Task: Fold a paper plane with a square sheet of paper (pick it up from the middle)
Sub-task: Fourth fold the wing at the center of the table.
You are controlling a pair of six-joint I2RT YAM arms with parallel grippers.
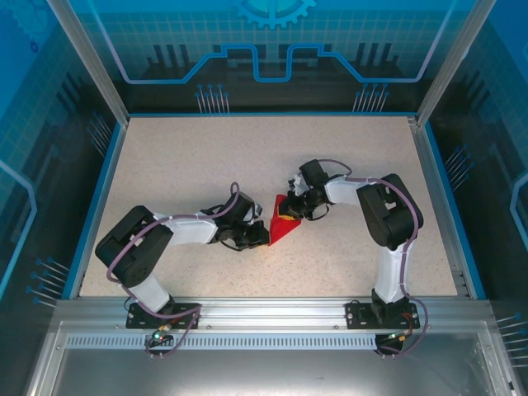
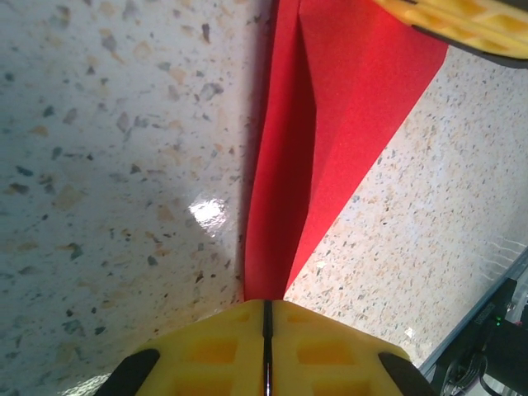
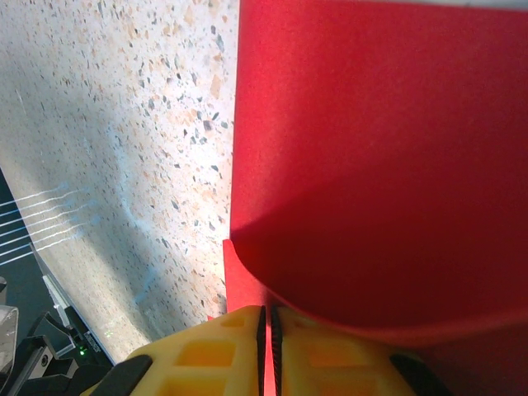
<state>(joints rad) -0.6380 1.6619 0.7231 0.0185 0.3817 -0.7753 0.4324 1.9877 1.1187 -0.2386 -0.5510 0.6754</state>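
The printing you can make out is on the back panel [image 1: 272, 49], at the top centre of the overhead frame. It is a gear emblem [image 1: 275, 10] with a blue circuit-style outline [image 1: 272, 70] under it.

Your left gripper [image 1: 262, 237] sits just left of centre in the overhead view, with the right gripper [image 1: 293, 208] just above and to the right of it. Between them lies the paper [image 1: 285, 227], a red triangle in the middle of the speckled table [image 1: 206, 157], and both tools touch it.

In the left wrist view, the yellow pads [image 2: 322, 346] at the bottom centre are pressed together with only a dark seam between them. The narrow end of the paper runs straight into that seam, so your left tool is clenched on it. From there the sheet widens toward the upper right of the frame. A crease runs along it and one layer lies folded over another. A yellow pad of the other tool shows at the top right corner, at the sheet's far edge.

In the right wrist view, the pads [image 3: 338, 351] at the bottom centre are closed to a thin slit with a red edge pinched in it, so this tool is also grasping the paper. The sheet takes up the right side of the frame and curls upward near the pads, casting a shadow on itself. Bare table shows at the left.
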